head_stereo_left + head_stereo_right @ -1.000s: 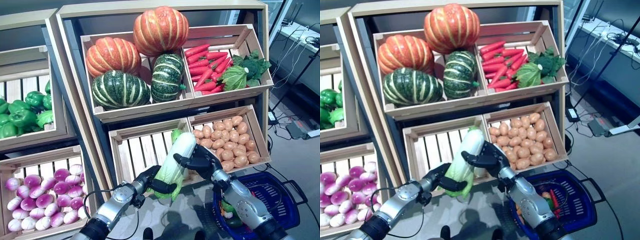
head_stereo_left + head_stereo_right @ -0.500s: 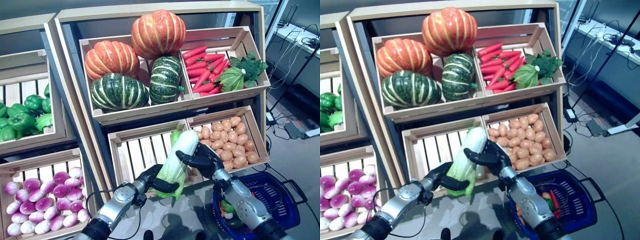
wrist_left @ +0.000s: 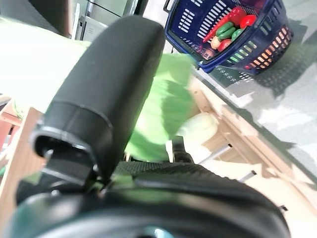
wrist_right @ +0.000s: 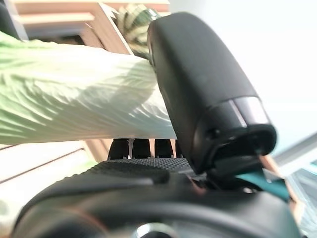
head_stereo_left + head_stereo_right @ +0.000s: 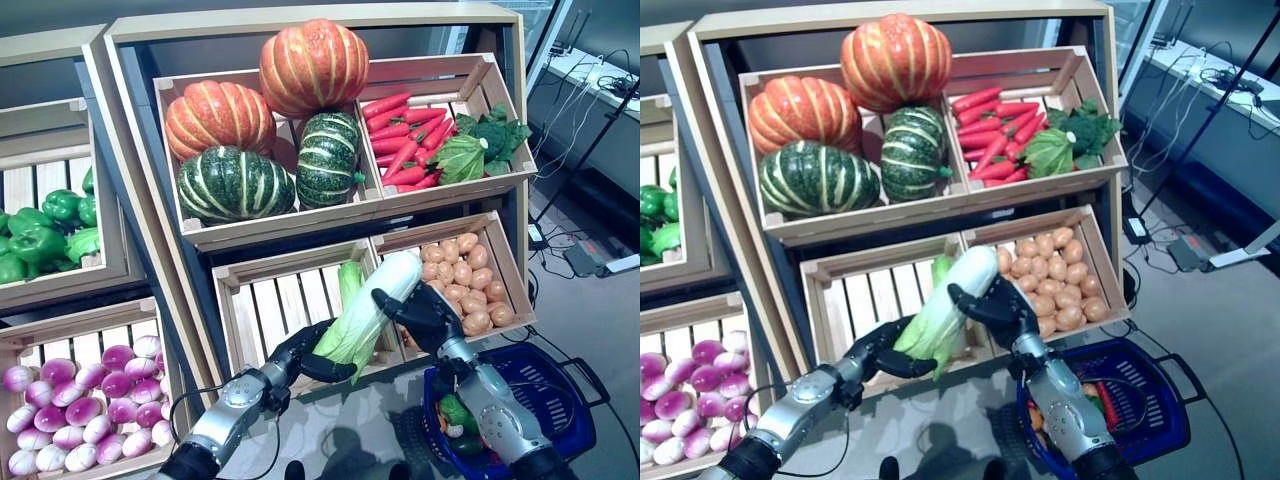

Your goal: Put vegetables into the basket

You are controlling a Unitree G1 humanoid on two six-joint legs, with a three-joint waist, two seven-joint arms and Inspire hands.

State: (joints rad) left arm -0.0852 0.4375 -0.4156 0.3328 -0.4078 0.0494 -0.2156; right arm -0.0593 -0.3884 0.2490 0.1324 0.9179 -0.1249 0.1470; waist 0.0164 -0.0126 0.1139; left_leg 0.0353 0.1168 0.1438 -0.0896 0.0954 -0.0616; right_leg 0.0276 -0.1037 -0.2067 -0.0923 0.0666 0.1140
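A: Fixtures, largest first?

B: Pale wooden slatted shelf rack (image 5: 300, 30), two tiers of crates. Upper left crate: two ribbed orange pumpkins and green striped squashes (image 5: 238, 182). Upper right crate: red carrots (image 5: 405, 145) beside dark leafy greens (image 5: 485, 140). Lower right crate: small tan potatoes (image 5: 465, 285). Lower left crate (image 5: 275, 300): one long green vegetable lying against its right wall.

A: Anything to the side?

B: A second rack to the robot's left holds green peppers (image 5: 45, 225) above and purple-white onions (image 5: 75, 405) below.

A: Container?

B: Dark blue plastic shopping basket (image 5: 560, 410) on the grey floor, below the potato crate, already holding some red and green produce.

A: Task item?

B: Long pale-green napa cabbage (image 5: 368, 315), held tilted in the air in front of the lower crates, white end up and toward the potatoes, not in the basket.

A: Hands?

B: Left hand (image 5: 305, 352) is open under the cabbage's leafy lower end; right hand (image 5: 425, 312) clasps its white upper end, thumb over it.
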